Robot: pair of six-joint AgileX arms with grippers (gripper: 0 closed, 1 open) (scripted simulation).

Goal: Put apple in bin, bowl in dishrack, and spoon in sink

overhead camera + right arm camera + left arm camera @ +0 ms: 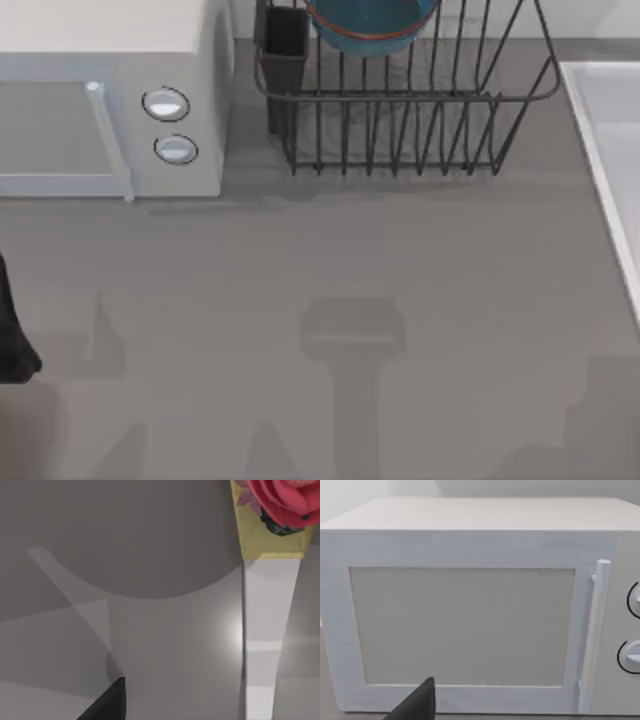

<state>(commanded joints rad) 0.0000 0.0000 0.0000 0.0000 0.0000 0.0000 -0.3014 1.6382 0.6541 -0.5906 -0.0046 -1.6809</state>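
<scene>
Grey tabletop [400, 270] lies bare across the middle of the top view, with only arm shadows on it. White microwave [110, 110] at far left, dishrack [400, 110] beside it at the back, sink [615, 150] along the right edge.

Bowl [372, 22]: already inside the dishrack, at its rear, partly cut by the frame edge. Judged: bowl step done. Apple and spoon: cannot place either from these views, nor the bin.

Left arm [12, 335]: dark link at the left edge of the table, well short of the microwave. The left wrist view looks straight at the microwave door [462, 625], with a dark finger tip [417, 702] in the foreground. Left gripper: cannot tell whether released or clenched; nothing visibly in it.

Right wrist view: dark finger tip [107, 702] over grey surfaces, and ahead of it, far off, a pink flower [285, 500] in a yellow holder [270, 542] atop a pale post. Right gripper: state likewise cannot be told; no load visible.

Judgement: between steps, both arms apparently drawn back. Next move calls for locating whichever of apple or spoon remains, then bringing the nearer arm over it.
</scene>
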